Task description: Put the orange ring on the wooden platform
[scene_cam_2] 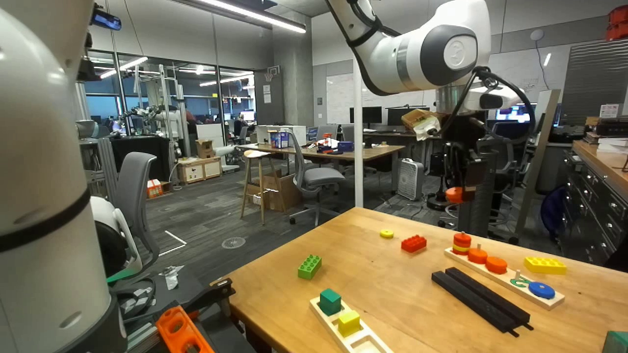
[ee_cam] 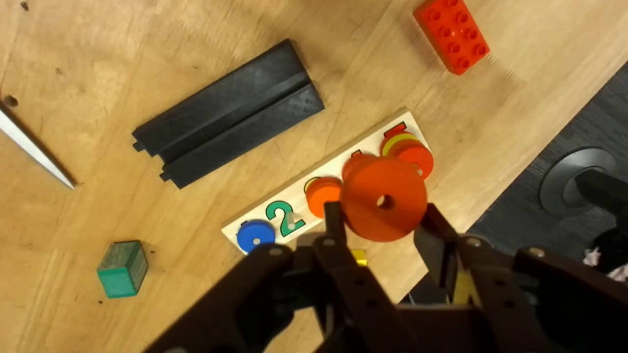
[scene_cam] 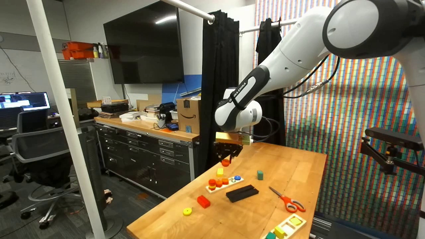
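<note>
Evidently the gripper (ee_cam: 383,214) has the orange ring (scene_cam_2: 454,195) pinched fr. opposite sides, hole visible in wrist view; ring is aloft, apart fr. the wooden platform (ee_cam: 375,142). Handling (judged): light, stiff, prob. painted wood, hard to break; curved rim may roll or slip if taken off-centre, so best hold is across the diam., w/ hole left free for a peg (scene_cam_2: 517,275). Edges: the edge of the tabletop (scene_cam_2: 382,284) runs along the platform's outer long side, nearer the red-and-yellow stack (scene_cam_2: 461,243), w/ the yellow block (scene_cam_2: 545,265) in betw.; a dropped ring could roll off there. Room: bare wood separates platform & black piece (ee_cam: 228,115); straight-down approach seems safest, since orange discs (scene_cam_2: 496,265) & a blue disc (ee_cam: 256,235) crowd the row; which peg is meant cannot be told
</note>
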Controlling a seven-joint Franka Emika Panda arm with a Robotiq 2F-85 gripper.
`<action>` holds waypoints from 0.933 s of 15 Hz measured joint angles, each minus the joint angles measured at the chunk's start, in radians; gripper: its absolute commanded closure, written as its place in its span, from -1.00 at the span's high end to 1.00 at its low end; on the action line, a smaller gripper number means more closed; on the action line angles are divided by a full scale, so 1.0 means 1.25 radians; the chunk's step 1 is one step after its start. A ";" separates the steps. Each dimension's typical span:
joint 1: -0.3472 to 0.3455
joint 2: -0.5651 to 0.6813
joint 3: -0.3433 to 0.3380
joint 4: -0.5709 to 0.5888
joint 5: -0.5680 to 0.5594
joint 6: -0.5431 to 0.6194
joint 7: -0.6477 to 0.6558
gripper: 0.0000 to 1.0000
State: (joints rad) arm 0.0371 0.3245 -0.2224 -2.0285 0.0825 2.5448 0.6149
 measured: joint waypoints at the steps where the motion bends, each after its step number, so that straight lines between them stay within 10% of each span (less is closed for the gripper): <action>1: -0.006 0.007 0.000 0.018 0.000 -0.015 0.000 -0.53; 14: -0.128 0.251 0.029 0.303 0.072 -0.193 -0.014 -0.53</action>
State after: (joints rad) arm -0.1230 0.6382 -0.1864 -1.6501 0.1724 2.3039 0.5975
